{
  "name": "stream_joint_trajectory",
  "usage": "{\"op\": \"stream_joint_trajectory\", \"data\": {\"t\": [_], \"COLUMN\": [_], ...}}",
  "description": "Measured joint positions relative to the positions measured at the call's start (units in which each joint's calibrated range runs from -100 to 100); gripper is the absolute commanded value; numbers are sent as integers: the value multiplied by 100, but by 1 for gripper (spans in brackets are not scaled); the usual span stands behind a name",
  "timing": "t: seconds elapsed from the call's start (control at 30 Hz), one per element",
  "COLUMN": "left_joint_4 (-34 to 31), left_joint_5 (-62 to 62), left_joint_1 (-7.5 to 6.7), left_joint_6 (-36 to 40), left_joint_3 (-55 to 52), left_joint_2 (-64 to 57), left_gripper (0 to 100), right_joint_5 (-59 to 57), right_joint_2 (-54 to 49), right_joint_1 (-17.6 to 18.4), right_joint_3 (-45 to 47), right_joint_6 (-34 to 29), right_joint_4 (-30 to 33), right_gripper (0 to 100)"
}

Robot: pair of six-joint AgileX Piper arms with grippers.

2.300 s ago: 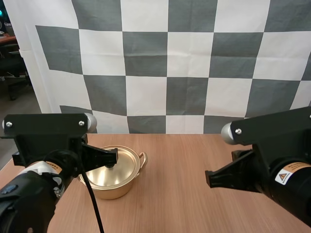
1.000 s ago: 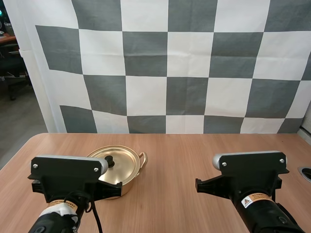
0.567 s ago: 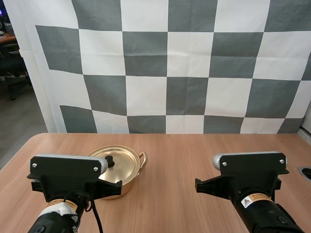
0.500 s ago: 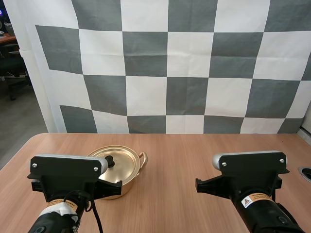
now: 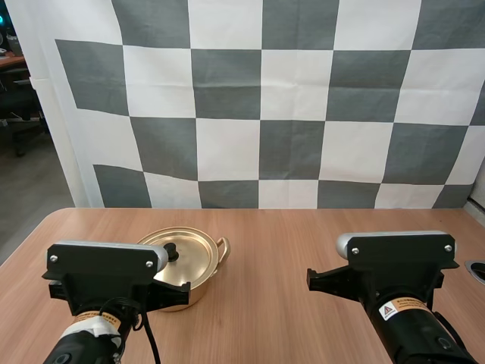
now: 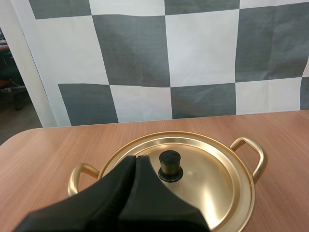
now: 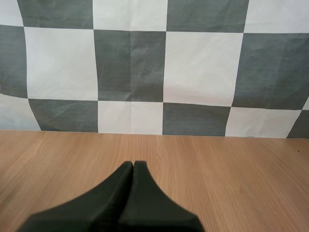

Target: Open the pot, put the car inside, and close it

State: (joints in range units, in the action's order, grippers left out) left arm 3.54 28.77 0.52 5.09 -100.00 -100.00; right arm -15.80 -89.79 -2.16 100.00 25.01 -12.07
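A gold pot (image 5: pixel 189 265) stands on the left half of the wooden table, its lid (image 6: pixel 203 181) on and two loop handles (image 6: pixel 249 150) at the sides. The lid carries a black knob (image 5: pixel 172 251). My left gripper (image 6: pixel 136 159) is shut on nothing, its fingers together as one dark wedge. Its tip hangs short of the pot, on the near side and apart from it. In the high view the left gripper (image 5: pixel 183 289) sits low at the pot's near side. My right gripper (image 7: pixel 133 165) is also shut on nothing, over bare wood, and sits low at the right (image 5: pixel 311 280).
The wooden table (image 5: pixel 280 243) runs wide between the pot and the right arm. Its far left corner is rounded. A small round fitting (image 5: pixel 477 268) sits at the table's right edge.
Since the earliest frame both arms have dropped low toward the near edge. In the last half second the right arm has edged slightly to the right. The pot has not moved.
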Motion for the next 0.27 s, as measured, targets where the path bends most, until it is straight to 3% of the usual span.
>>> {"op": "stream_joint_trajectory", "data": {"t": [0.27], "left_joint_4": [0], "left_joint_5": [0], "left_joint_1": [0], "left_joint_6": [0], "left_joint_3": [0], "left_joint_2": [0], "left_gripper": [0], "right_joint_5": [21], "right_joint_2": [0], "right_joint_1": [0], "right_joint_3": [0], "right_joint_6": [0], "right_joint_4": [175], "right_gripper": [0]}}
